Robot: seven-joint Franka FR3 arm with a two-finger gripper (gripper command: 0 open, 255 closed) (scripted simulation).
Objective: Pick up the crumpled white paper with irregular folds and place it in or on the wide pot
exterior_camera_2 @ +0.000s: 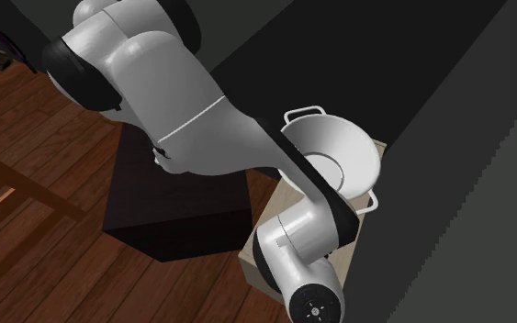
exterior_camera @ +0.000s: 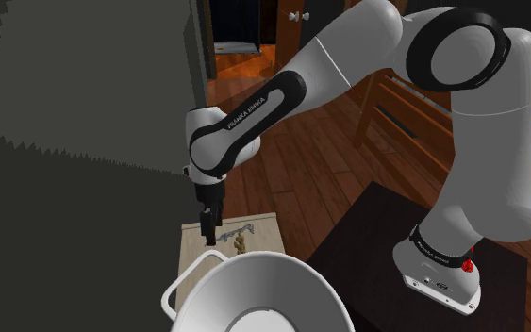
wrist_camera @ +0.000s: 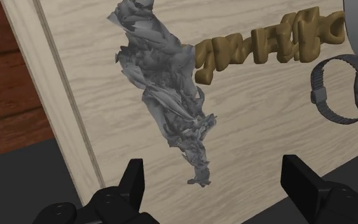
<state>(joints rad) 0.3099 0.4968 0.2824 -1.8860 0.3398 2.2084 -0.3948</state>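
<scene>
Pale wood-grain surface (wrist_camera: 254,133) lies under the gripper (wrist_camera: 215,177), whose black fingers (wrist_camera: 135,178) stand wide apart and grasp nothing; the crumpled grey paper (wrist_camera: 168,95) lies flat on it, its narrow end between them, untouched. Just past the paper lie a lumpy ochre object (wrist_camera: 266,48) and a dark wristwatch (wrist_camera: 346,89), while the wide white pot (exterior_camera: 282,292) with loop handles sits apart from the paper. Over the reddish plank floor (exterior_camera: 348,170), the white arm (exterior_camera: 348,66) points the hand straight down.

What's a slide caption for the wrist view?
Open gripper poised over the grey crumpled paper on a light wood tabletop, wristwatch nearby.
</scene>
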